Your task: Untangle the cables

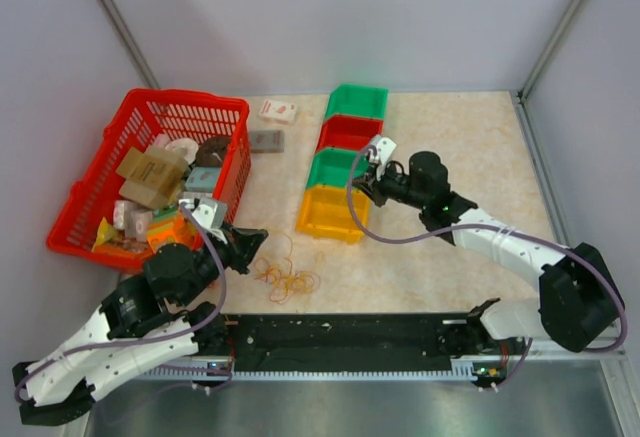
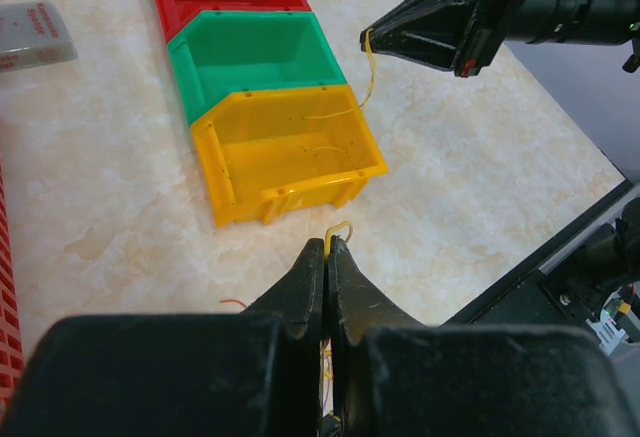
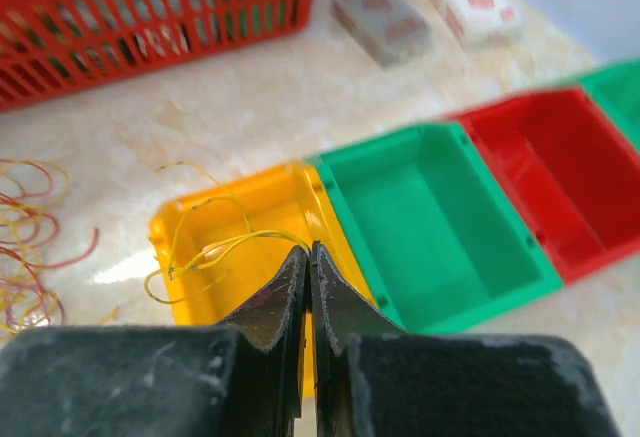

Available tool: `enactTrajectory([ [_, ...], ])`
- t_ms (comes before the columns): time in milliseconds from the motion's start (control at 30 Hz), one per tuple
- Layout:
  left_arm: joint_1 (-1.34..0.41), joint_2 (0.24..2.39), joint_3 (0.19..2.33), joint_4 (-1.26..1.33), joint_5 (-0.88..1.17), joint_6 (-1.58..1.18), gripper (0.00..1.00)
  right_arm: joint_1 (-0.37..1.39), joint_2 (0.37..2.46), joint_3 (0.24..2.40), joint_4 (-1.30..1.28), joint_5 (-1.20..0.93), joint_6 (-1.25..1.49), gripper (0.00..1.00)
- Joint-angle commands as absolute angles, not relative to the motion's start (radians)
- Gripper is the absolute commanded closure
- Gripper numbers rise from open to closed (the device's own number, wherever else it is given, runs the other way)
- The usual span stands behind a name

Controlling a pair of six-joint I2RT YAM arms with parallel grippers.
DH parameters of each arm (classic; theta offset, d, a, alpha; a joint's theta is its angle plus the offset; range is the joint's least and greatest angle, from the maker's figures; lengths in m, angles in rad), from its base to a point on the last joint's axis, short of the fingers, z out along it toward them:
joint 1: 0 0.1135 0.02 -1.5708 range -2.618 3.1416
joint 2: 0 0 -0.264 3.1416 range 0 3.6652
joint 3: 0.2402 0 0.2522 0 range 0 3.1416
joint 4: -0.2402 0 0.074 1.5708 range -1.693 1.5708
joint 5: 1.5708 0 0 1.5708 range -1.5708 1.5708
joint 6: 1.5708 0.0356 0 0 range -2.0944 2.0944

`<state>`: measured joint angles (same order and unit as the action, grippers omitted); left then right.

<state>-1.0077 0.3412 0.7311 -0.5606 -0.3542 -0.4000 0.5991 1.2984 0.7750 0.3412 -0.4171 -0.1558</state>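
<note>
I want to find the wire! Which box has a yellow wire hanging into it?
The yellow bin, at the row's near end. The right gripper holds a yellow cable dangling into it; the neighbouring green bin and red bin look empty.

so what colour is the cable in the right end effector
Yellow cable, best in right wrist view.

The left tool (image 2: pixel 327 249) and right tool (image 3: pixel 309 252) both pinch tight, right arm apparently reaching farther.

four bins (image 1: pixel 333 212), one basket (image 1: pixel 190 99), two packets (image 1: pixel 277 110), one tangle of cables (image 1: pixel 285 277).
</note>
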Motion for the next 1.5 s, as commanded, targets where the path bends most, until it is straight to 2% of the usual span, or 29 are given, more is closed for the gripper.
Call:
enactTrajectory([
  [0, -1.003, 0.348, 0.736, -0.508, -0.334, -0.417, 1.0, 0.612, 1.325, 0.876, 0.128, -0.165, -0.111, 1.0],
  [200, -1.005, 0.353, 0.742, -0.512, -0.337, -0.414, 1.0, 0.675, 1.347, 0.962, -0.061, 0.099, -0.077, 1.0],
  [333, -1.003, 0.359, 0.738, -0.506, -0.336, -0.413, 1.0, 0.751, 1.354, 0.977, -0.1, 0.21, -0.081, 1.0],
  [533, -1.003, 0.371, 0.75, -0.505, -0.327, -0.405, 1.0, 0.876, 1.541, 1.098, -0.172, 0.414, -0.022, 1.0],
  [733, -1.003, 0.36, 0.775, -0.529, -0.356, -0.384, 1.0, 0.902, 1.62, 1.137, -0.176, 0.293, 0.138, 1.0],
  [933, -1.003, 0.37, 0.769, -0.519, -0.339, -0.38, 1.0, 0.9, 1.599, 1.097, -0.161, 0.209, 0.244, 1.0],
  [967, -1.003, 0.37, 0.77, -0.515, -0.336, -0.382, 1.0, 0.9, 1.588, 1.091, -0.176, 0.206, 0.262, 0.95],
  [1067, -1.003, 0.374, 0.769, -0.505, -0.325, -0.379, 1.0, 0.899, 1.523, 1.062, -0.215, 0.204, 0.313, 0.64],
  [1133, -1.003, 0.382, 0.775, -0.5, -0.318, -0.377, 1.0, 0.899, 1.464, 1.039, -0.248, 0.209, 0.324, 0.52],
  [1300, -1.003, 0.445, 0.81, -0.466, -0.272, -0.39, 1.0, 0.902, 1.239, 0.945, -0.264, 0.148, 0.308, 0.47],
  [1367, -1.003, 0.497, 0.844, -0.457, -0.22, -0.397, 1.0, 0.902, 1.154, 0.867, -0.181, 0.071, 0.327, 0.44],
  [1433, -1.003, 0.529, 0.859, -0.434, -0.183, -0.405, 1.0, 0.919, 1.097, 0.774, -0.024, -0.039, 0.368, 0.33],
  [1467, -1.003, 0.54, 0.861, -0.419, -0.166, -0.41, 1.0, 0.942, 1.077, 0.72, 0.074, -0.064, 0.386, 0.31],
])
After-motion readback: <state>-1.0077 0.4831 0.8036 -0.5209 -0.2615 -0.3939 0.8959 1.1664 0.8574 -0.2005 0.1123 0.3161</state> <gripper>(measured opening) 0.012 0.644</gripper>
